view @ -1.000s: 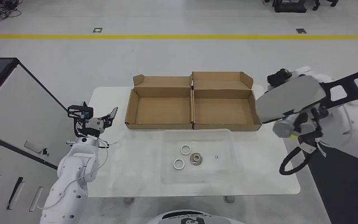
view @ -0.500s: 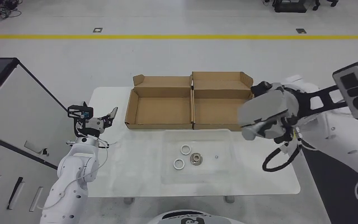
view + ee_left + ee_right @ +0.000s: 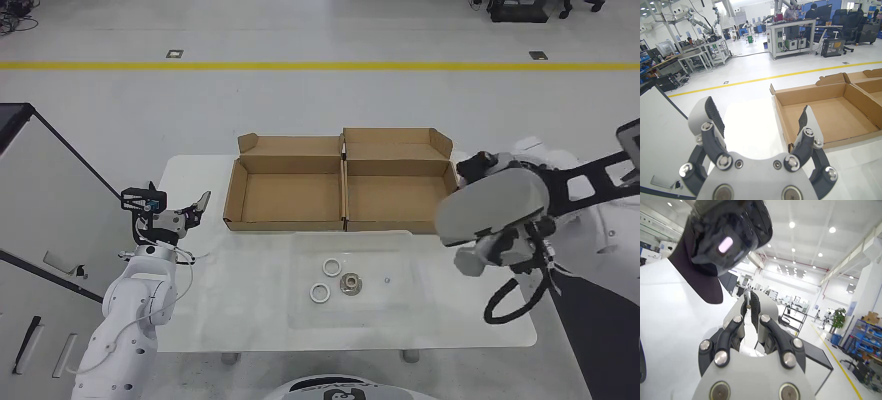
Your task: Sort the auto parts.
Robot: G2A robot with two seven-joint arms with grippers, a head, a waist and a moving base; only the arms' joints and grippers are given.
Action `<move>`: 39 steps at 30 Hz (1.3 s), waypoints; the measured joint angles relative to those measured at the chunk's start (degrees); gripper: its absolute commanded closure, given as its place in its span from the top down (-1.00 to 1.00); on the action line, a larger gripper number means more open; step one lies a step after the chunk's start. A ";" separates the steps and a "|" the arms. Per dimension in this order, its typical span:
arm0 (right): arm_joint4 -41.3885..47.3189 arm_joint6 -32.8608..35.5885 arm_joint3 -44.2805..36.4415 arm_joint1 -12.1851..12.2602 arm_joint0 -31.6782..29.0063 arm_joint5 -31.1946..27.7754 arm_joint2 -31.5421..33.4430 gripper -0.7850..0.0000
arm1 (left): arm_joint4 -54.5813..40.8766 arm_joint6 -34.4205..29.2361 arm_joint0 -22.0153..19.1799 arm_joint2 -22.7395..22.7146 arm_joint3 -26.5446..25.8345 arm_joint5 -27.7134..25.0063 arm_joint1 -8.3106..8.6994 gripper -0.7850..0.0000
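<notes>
Your right gripper (image 3: 748, 301) is pinched nearly closed on a short threaded bolt (image 3: 747, 297), which is caught near the fingertips with its end poking past them. Your left gripper (image 3: 758, 107) is spread wide with nothing in it, and it is held over the left end of the table (image 3: 230, 290), just left of the left box (image 3: 285, 197).

The step in hand looks like carrying that bolt to a box, probably the right box (image 3: 398, 195), which your arm is beside. Turn the wrist down until the cardboard floor comes into the right wrist view. Lower well inside the walls and open only when you are low, because a bolt gripped this shallowly can roll or bounce out.

Two white rings (image 3: 330, 266) and a metal bearing (image 3: 350, 284) lie mid-table, near the front of the boxes. A tiny part (image 3: 386, 282) just right of them is too small to identify.

In the top view your own forearm covers the right gripper and the near right corner of the right box. You cannot tell from there how high the bolt sits or whether it is over the box. Nothing shows which box takes bolts.
</notes>
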 measured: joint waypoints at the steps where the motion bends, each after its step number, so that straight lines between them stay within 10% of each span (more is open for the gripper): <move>1: -0.74 -1.59 -0.33 -0.16 -0.10 0.00 -0.08 -1.00 | 0.00 0.00 0.00 0.00 0.00 0.00 0.00 1.00; 39: 1.82 9.70 4.50 -0.19 -0.96 2.60 -1.04 -1.00 | 0.00 0.00 0.00 0.00 0.00 0.00 0.00 1.00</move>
